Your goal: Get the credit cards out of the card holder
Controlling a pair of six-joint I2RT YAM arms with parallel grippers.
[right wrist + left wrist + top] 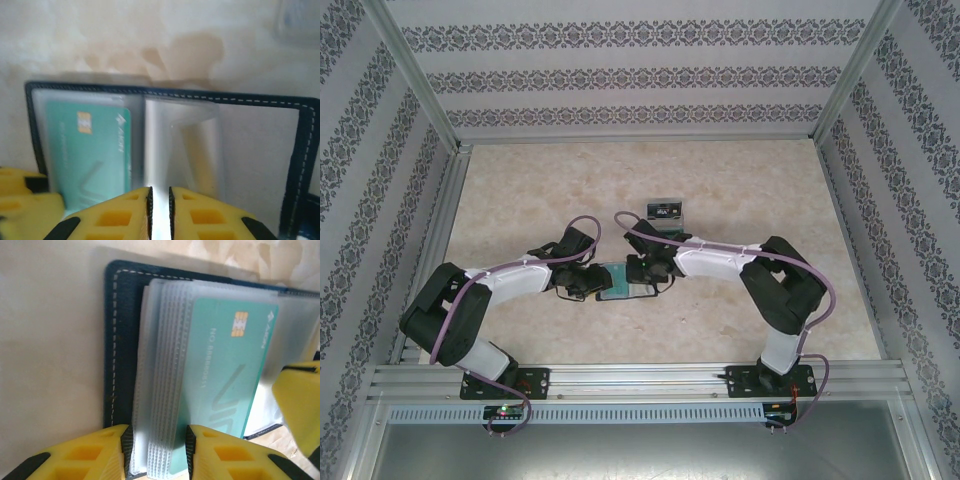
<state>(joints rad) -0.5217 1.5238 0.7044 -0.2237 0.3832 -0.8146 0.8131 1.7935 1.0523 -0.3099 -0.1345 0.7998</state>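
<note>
The slate-blue card holder (623, 291) lies open on the table between both arms. Its stitched edge (120, 340) and grey lining (257, 150) show up close. A teal-green credit card (225, 370) with a gold chip sits in a clear sleeve (85, 150). My left gripper (159, 450) (593, 284) is closed around the stack of clear sleeves at the holder's edge. My right gripper (160, 210) (642, 272) is nearly shut and empty over a single clear sleeve leaf (172, 145) that lies flat. A dark card with light marks (665, 210) lies loose behind the arms.
A paler card (665, 227) lies just in front of the dark one. The beige tabletop (520, 190) is walled by patterned panels and aluminium rails (640, 380). One yellow finger of my right gripper (302, 405) hangs over the holder's right side.
</note>
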